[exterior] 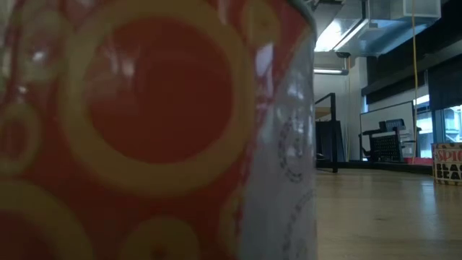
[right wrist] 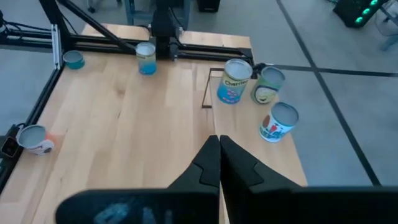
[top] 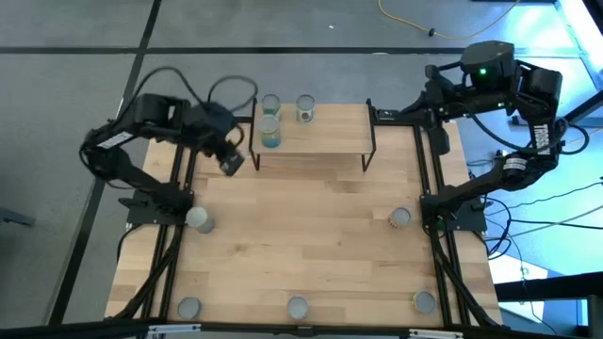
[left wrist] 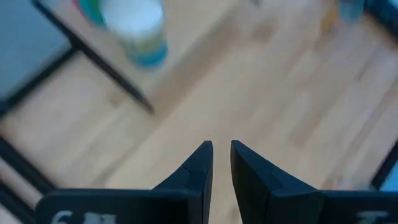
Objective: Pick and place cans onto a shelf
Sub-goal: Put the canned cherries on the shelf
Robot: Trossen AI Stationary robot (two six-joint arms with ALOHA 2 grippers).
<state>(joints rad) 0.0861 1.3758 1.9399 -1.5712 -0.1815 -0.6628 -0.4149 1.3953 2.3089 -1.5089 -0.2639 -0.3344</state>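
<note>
The shelf stands at the table's far middle and carries three cans, which also show in the right wrist view. Several more cans stand upright on the tabletop. My left gripper hovers just off the shelf's left end, empty, its fingers together but for a narrow slit. My right gripper is shut and empty, held back at the table's far right.
An orange-red can stands right in front of the low camera and hides most of that view. Black frame rails run along both table sides. Bare wood lies in the table's middle. The shelf's right half is bare.
</note>
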